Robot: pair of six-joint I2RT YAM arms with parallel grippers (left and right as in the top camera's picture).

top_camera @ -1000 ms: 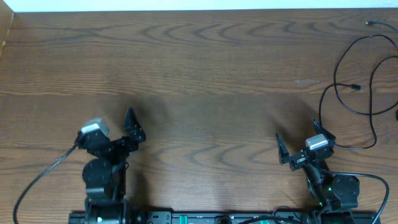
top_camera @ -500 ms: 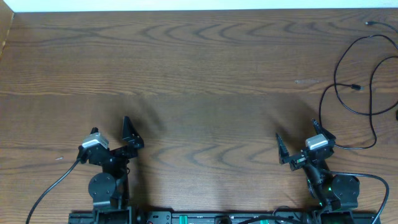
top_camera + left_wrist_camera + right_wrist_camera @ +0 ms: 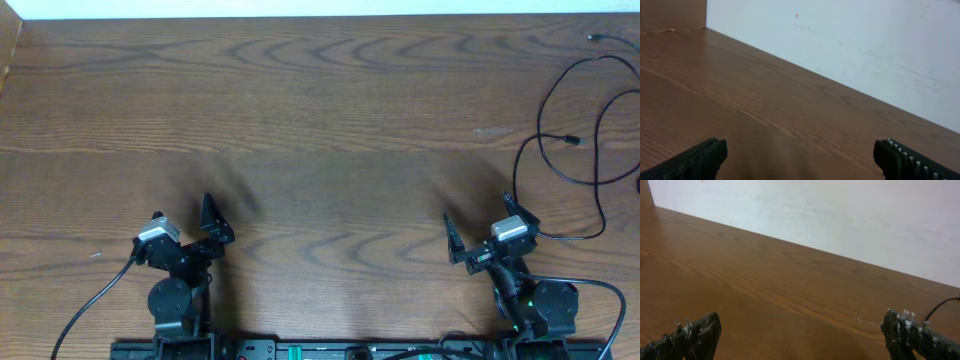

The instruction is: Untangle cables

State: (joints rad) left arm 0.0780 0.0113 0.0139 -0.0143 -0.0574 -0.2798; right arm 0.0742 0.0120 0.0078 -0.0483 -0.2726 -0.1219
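Observation:
A thin black cable [image 3: 545,125] lies in loose loops at the far right of the wooden table [image 3: 330,120], with small plugs [image 3: 572,140] at its ends. A short piece of it shows in the right wrist view [image 3: 940,305]. I cannot make out a white cable. My left gripper [image 3: 185,222] is open and empty near the front left, far from the cable; its wrist view [image 3: 800,160] shows only bare wood between the fingers. My right gripper [image 3: 480,222] is open and empty at the front right, a short way left of the loops, and bare wood lies between its fingers [image 3: 802,340].
A white wall [image 3: 865,45] runs along the table's far edge. A brown board [image 3: 670,15] stands at the far left corner. The arms' base rail [image 3: 350,350] lines the front edge. The left arm's own thick cable [image 3: 90,300] trails at the front left.
My left arm has drawn back toward the front edge and settled a little to the right. The right arm and the black cable have not moved.

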